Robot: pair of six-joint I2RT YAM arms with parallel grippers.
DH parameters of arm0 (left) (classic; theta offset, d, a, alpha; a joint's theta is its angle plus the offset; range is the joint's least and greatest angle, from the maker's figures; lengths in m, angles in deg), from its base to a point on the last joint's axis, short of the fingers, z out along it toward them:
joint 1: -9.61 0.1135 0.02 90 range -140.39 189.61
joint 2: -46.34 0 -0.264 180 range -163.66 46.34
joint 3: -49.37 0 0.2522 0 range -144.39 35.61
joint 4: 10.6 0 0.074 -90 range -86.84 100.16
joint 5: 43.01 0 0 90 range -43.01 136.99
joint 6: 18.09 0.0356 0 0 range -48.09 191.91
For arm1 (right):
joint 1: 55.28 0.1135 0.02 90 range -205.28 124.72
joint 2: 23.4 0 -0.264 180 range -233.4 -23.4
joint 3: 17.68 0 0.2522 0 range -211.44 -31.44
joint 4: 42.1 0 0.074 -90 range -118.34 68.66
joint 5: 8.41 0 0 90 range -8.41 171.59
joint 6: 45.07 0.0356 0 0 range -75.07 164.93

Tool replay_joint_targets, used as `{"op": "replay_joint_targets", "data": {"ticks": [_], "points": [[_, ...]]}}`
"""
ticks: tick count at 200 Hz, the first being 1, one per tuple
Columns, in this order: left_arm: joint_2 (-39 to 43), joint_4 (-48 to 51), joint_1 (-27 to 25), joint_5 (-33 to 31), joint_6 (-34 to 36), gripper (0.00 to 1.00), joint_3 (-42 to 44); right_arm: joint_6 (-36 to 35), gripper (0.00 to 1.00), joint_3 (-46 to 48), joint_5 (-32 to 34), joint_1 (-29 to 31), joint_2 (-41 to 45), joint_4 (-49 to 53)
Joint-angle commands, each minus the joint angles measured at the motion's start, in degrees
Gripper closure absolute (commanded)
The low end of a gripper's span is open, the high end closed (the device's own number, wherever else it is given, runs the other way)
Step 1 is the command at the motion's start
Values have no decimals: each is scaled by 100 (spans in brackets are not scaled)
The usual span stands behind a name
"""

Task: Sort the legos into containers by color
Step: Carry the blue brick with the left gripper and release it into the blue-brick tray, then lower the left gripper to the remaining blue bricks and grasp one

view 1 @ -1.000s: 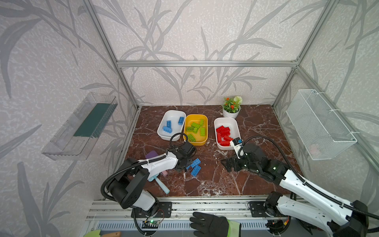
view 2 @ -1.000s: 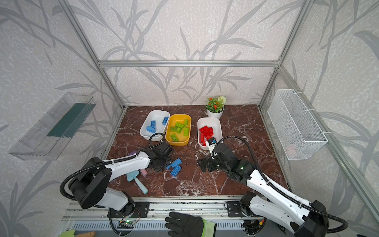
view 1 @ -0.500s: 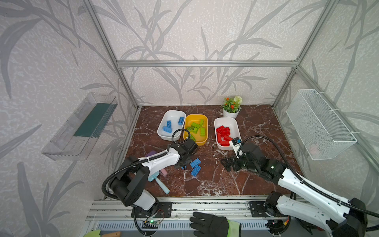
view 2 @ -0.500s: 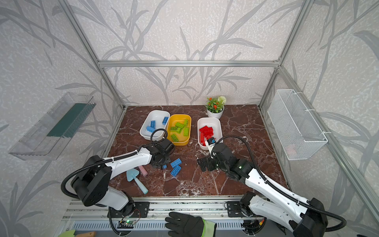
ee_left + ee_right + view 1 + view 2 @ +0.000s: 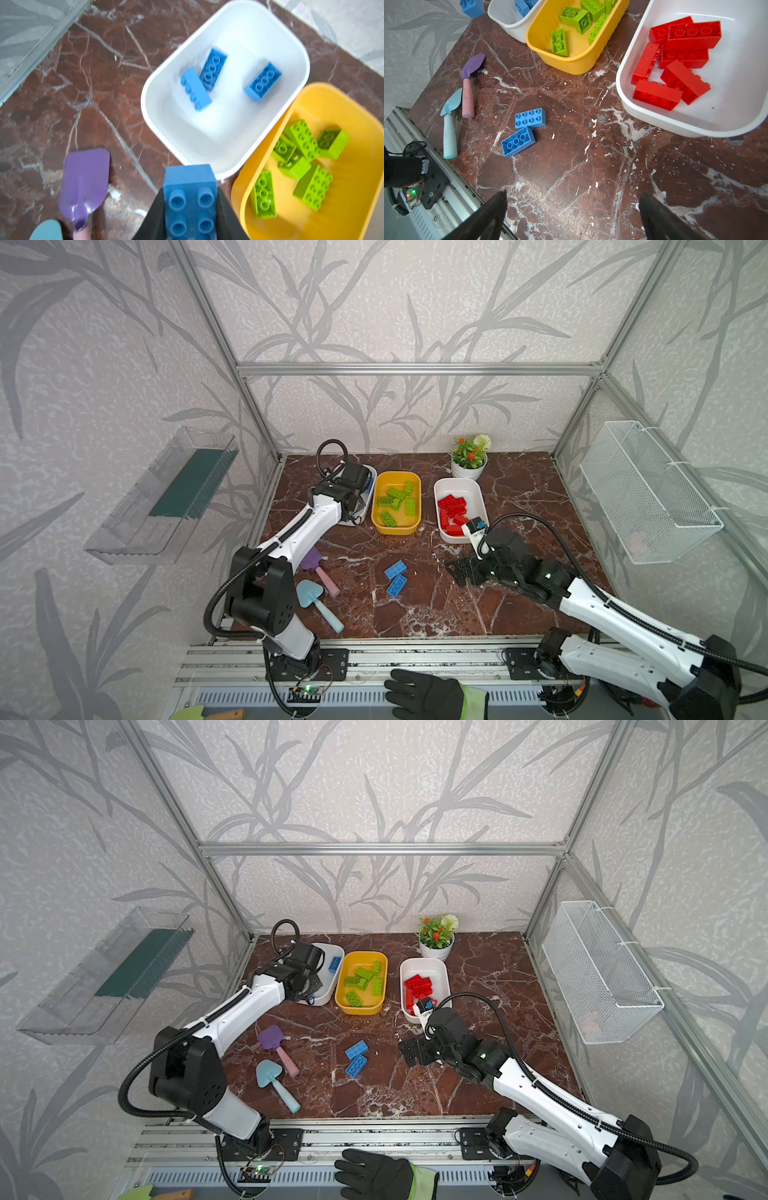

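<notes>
Left gripper (image 5: 190,216) clenched on blue brick (image 5: 190,182), at white tub (image 5: 144,104) rim. Right gripper (image 5: 572,195) splayed, empty, away from tub.

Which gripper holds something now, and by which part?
The left gripper clamps a blue lego brick by its two opposite sides; the right gripper is open, empty.

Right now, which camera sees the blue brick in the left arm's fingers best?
The left wrist view: the chunky blue studded plastic brick fills the foreground, pinched between the black fingers. The right wrist view catches only a cut-off piece at the picture's edge. In the top left view the white left arm hides it; the top right view shows only a bit.
</notes>
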Motion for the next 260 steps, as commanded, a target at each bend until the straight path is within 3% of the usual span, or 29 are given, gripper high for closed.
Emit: {"op": "replay_joint_targets", "data": {"ticks": [1, 27, 52, 67, 92, 138, 183, 206, 260], "points": [[-698, 57, 302, 116, 356, 83, -611, -74, 1, -219, 28, -35, -50, -10], [-1585, 312, 575, 426, 548, 76, -1606, -73, 1, -196, -38, -150, -189, -145], [-2283, 537, 718, 583, 732, 55, -2403, -77, 1, -212, -142, -243, -429, -313], [-2586, 664, 767, 657, 794, 36, -2782, -69, 1, -236, -191, -286, -557, -388], [-2660, 719, 766, 796, 804, 26, -2970, -94, 1, -310, -236, -313, -652, -402], [-1343, 128, 325, 898, 809, 25, -1452, -23, 1, -392, -312, -321, -519, -245], [158, -176, -744, 679, 851, 25, 348, 135, 1, -366, -290, -305, -104, 115], [823, -519, -1172, 1044, 1171, 25, 1190, 199, 1, -364, -193, -296, 149, 431], [991, -964, -1942, 1710, 1842, 24, 2114, 595, 1, -154, -111, -139, 645, 667]]}}
